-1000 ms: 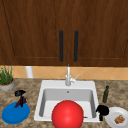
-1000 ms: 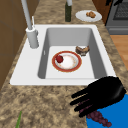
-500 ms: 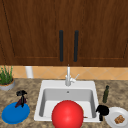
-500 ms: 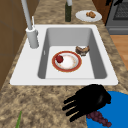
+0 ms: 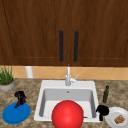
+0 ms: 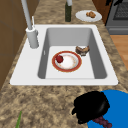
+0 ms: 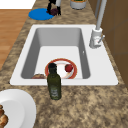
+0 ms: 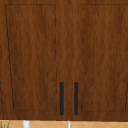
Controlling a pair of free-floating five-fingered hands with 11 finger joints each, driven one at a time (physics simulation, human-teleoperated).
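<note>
Up front, the left hand [image 5: 20,96] has settled lower over the blue plate [image 5: 16,113], fingers curled around dark grapes [image 5: 18,103]. From the left, grapes [image 6: 102,121] hang beneath it; the right hand [image 5: 102,110] idles.

White sink [image 6: 25,72] with tap [image 6: 31,37], set in speckled worktop [image 7: 82,105]. In basin: red-rimmed plate [image 6: 67,61] bearing red fruit [image 6: 59,59]; small brown item [image 6: 82,50] beside it. Green bottle [image 7: 54,82] and white plate [image 7: 17,107] at right. Potted plant [image 5: 6,78] at left. Wooden cabinet doors [image 8: 32,57] above.
</note>
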